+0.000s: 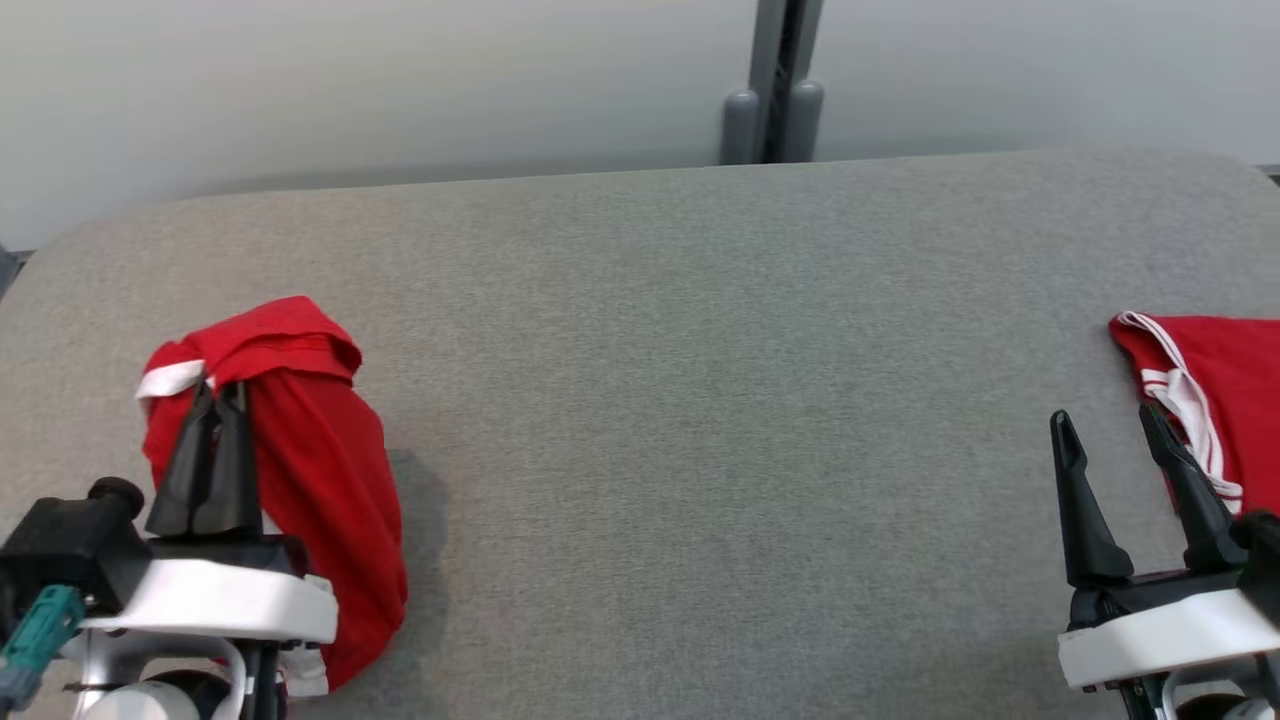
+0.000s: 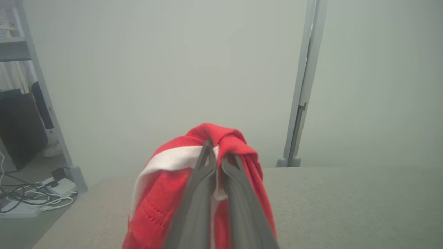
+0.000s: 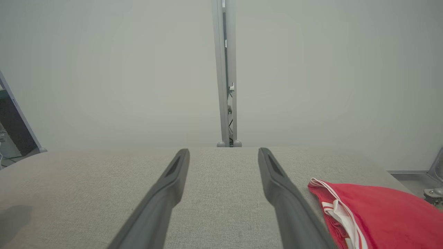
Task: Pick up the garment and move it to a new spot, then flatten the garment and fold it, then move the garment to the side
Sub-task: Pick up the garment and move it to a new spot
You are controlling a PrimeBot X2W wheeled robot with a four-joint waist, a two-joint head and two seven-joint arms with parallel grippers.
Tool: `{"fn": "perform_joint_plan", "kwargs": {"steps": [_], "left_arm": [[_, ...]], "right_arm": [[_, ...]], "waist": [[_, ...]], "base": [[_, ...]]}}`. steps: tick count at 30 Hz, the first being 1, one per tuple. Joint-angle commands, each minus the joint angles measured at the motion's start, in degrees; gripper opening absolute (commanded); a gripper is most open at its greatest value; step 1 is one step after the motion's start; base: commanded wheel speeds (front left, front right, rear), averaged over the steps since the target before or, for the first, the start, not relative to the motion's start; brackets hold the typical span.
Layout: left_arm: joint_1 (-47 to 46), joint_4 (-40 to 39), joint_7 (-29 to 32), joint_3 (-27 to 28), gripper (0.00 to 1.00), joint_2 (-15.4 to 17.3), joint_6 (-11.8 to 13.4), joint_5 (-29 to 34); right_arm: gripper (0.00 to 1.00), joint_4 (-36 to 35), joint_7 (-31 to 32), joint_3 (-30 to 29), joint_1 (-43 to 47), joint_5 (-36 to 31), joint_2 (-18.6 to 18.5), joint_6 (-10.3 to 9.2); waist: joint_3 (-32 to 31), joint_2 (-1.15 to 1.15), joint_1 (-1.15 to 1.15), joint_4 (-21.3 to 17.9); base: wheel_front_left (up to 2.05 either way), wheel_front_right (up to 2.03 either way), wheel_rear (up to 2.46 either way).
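Head view: left end effector (image 1: 222, 392) clamps red garment (image 1: 320, 450); right end effector (image 1: 1104, 415) spread wide.

Table top (image 1: 700, 380): grey woven cloth, matt, finely coarse. Garment (image 1: 325, 460): soft red cloth, white trim, matt, creased. Left gripper (image 1: 220, 392) fingers (image 1: 188, 470): dark matt plastic; wrist housing (image 1: 230, 600) smooth white, slight sheen.

Tapered black fingers (image 1: 1085, 520) on glossy white wrist housings (image 1: 220, 600); teal connector (image 1: 40, 625) at left.
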Motion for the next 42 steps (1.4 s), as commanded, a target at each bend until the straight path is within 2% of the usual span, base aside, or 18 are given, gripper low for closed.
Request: {"fn": "perform_joint_plan", "kwargs": {"steps": [1,6,8,13,19,23,27,29,30,34,39,42], "left_arm": [[-0.8,-0.3,0.4,-0.4,0.00,0.1,-0.3,0.5],[-7.5,3.5,3.3,-6.1,0.00,-2.6,-4.2,-1.6],[-10.3,6.6,4.1,-8.3,0.00,-3.1,-6.1,-1.4],[-17.6,14.0,5.4,-15.3,0.00,-6.7,-11.2,-1.1],[-26.0,26.4,5.5,-22.8,0.00,-12.5,-17.1,0.1],[-29.1,34.4,5.0,-25.5,0.00,-14.6,-18.4,0.7],[-30.5,40.6,3.6,-26.6,0.00,-15.9,-19.5,0.0],[-30.4,42.0,2.5,-27.0,0.96,-16.3,-19.6,-0.5],[-30.4,42.0,1.7,-27.2,1.00,-16.4,-19.6,-0.4],[-28.6,39.3,-2.3,-27.5,1.00,-16.8,-19.5,-1.3],[-25.9,34.6,-5.7,-26.3,1.00,-15.6,-17.5,-1.1],[-24.0,31.0,-8.3,-23.7,1.00,-14.1,-15.0,-1.3]], "right_arm": [[1.00,-0.2,-0.4,0.2,-0.7,0.3,-0.1,-0.02],[1.00,0.1,-1.1,1.2,-2.6,1.2,0.1,-0.02],[1.00,0.9,-1.7,1.7,-3.4,1.7,0.2,-0.02],[1.00,2.8,-3.6,2.1,-4.9,2.9,0.2,-0.02],[1.00,5.3,-6.2,2.5,-6.2,5.3,0.3,-0.02],[1.00,6.9,-7.9,3.2,-7.1,6.5,0.3,-0.02],[1.00,8.6,-9.2,3.2,-7.4,7.4,0.3,-0.02],[1.00,9.3,-9.7,2.5,-7.6,7.4,0.3,-0.02],[1.00,9.6,-9.8,2.2,-7.7,7.3,0.3,-0.02],[1.00,10.3,-10.1,1.3,-8.3,6.1,0.3,-0.02],[1.00,9.9,-9.3,0.5,-8.2,4.9,0.2,-0.02],[1.00,9.6,-8.5,-0.2,-8.1,3.9,0.2,-0.02]], "waist": [[0.4,0.00,0.00,-2.9],[3.6,0.00,0.00,-10.6],[5.0,0.00,0.00,-13.6],[8.6,0.00,0.00,-19.9],[12.6,0.00,0.00,-25.0],[14.8,0.00,0.00,-26.9],[16.0,0.00,0.00,-26.9],[16.0,0.00,0.00,-26.2],[15.8,0.00,0.00,-25.7],[14.4,0.00,0.00,-22.9],[12.2,0.00,0.00,-19.3],[10.6,0.00,0.00,-16.5]], "base": [[0.00,0.00,0.00],[0.00,0.00,0.00],[0.00,0.00,0.00],[0.00,0.00,0.00],[0.00,0.00,0.00],[0.00,0.00,0.00],[0.00,0.00,0.00],[0.00,0.00,0.00],[0.00,0.00,0.00],[0.00,0.00,0.00],[0.00,0.00,0.00],[0.00,0.00,0.00]]}}
